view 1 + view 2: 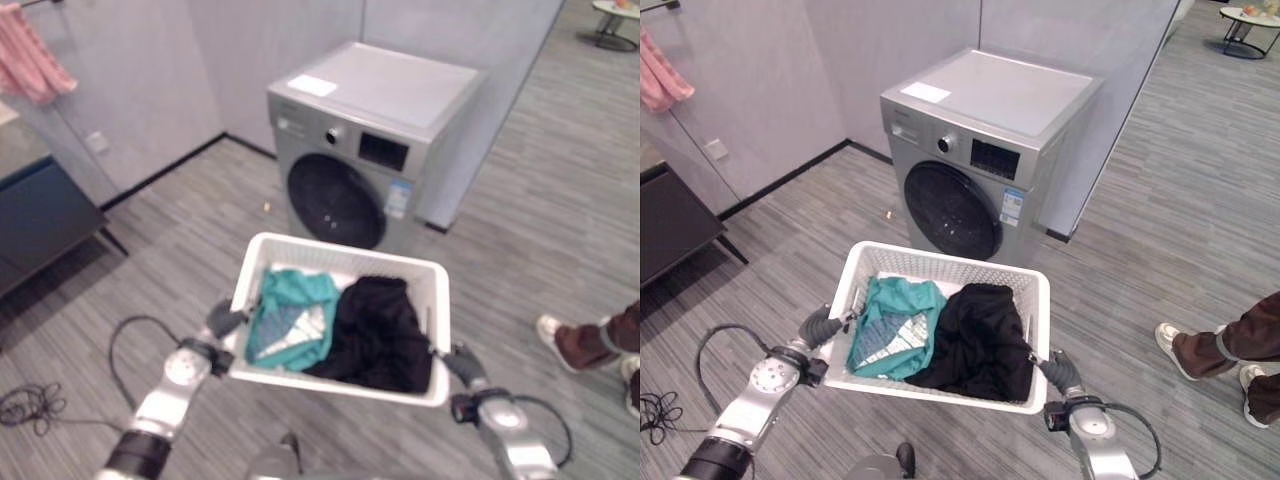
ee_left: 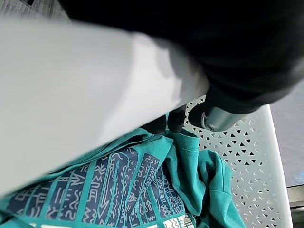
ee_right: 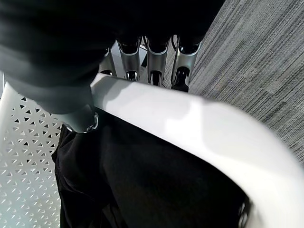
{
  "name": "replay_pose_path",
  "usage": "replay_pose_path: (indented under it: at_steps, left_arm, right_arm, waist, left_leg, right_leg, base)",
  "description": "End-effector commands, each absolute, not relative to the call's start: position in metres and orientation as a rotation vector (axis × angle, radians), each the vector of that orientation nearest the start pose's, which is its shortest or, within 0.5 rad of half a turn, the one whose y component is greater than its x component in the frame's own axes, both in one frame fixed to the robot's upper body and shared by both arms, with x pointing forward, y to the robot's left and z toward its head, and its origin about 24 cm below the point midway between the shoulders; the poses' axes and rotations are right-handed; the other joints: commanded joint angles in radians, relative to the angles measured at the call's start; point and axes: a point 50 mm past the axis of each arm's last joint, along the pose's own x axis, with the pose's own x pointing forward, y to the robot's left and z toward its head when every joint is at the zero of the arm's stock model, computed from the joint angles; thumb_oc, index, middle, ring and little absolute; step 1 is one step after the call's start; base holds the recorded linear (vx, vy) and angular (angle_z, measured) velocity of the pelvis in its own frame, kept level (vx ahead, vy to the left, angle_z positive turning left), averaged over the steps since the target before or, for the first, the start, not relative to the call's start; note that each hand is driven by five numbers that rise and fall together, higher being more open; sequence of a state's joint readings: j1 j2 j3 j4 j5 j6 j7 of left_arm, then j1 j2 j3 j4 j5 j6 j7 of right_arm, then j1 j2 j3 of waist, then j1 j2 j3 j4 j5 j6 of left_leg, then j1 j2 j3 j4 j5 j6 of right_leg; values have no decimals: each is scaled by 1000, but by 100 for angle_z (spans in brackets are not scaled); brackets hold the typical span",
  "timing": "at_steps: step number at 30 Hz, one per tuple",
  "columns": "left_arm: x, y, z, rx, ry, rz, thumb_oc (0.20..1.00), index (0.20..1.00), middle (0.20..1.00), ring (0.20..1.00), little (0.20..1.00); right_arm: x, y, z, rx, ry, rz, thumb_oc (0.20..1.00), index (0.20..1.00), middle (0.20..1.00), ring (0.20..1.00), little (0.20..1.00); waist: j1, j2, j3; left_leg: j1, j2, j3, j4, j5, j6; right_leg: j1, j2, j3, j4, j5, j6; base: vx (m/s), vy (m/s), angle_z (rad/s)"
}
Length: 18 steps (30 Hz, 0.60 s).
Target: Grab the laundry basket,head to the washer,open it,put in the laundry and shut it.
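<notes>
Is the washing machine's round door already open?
No, the dark round door sits flush and closed in the front of the washer, beyond the laundry basket.

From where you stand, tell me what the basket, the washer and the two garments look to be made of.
Laundry basket: looks like white moulded plastic, its walls pierced by small triangular holes.
Washer: silver-grey panels, painted metal or plastic, with a dark glossy round door, likely glass.
Teal garment: soft knit cloth with a printed pattern.
Black garment: matte crumpled cloth; weave unclear.
</notes>
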<state>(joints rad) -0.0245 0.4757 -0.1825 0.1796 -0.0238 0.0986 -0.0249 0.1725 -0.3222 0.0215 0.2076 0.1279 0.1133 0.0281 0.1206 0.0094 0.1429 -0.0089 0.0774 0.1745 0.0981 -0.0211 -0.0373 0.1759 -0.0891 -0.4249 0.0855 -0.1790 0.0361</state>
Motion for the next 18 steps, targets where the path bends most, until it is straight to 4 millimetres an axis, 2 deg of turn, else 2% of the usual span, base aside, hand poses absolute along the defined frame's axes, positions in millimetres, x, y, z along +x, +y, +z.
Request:
replay_pose_path:
  at_steps: [1,18]
  left_arm:
    - [259,284,48,507,179,146,200,200,200,200,200]
    - [255,286,43,486,195,148,200,200,200,200,200]
  right_arm:
    - [192,-298,-3,-254,338,-329,200,200,200,200,200]
    - [193,-295,-7,-204,332,-329,200,200,200,200,200]
  waist:
    - [-12,-7,-74]
    - [-12,-1,-77]
  left_leg:
    - [-115,-28,11,11,58,36]
    - [-110,-33,9,4,55,37]
  right_leg:
    - [51,-14,28,28,-65,38]
    - [51,-18,27,26,-61,42]
  base:
    - [0,0,0]
    - [1,-1,-1]
